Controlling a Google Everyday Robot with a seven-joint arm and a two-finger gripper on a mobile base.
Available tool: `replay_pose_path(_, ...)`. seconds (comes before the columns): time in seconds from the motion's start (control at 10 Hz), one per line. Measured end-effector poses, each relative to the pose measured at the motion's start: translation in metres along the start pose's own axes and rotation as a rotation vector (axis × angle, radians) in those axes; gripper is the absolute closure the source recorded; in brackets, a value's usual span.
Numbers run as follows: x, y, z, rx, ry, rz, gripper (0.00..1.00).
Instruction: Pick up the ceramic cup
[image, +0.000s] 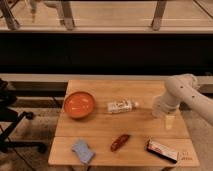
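The ceramic cup (169, 122) is a small pale cylinder standing upright near the right edge of the wooden table (100, 131). My gripper (165, 113) hangs from the white arm that reaches in from the right. It sits just above the cup, at its upper left, and its lower end meets the cup's rim. I cannot tell whether it touches or holds the cup.
A wide orange bowl (79, 104) stands at the table's left. A clear bottle (121, 106) with a white label lies in the middle. A red-brown item (120, 142), a blue sponge (82, 150) and a snack packet (161, 150) lie along the front. A black chair (10, 117) stands at the left.
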Motion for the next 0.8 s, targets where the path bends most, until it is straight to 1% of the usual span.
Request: replay_pose_path(0.8, -0.0005, -0.0013, 0.0027, -0.007, -0.001, -0.025, 0.0)
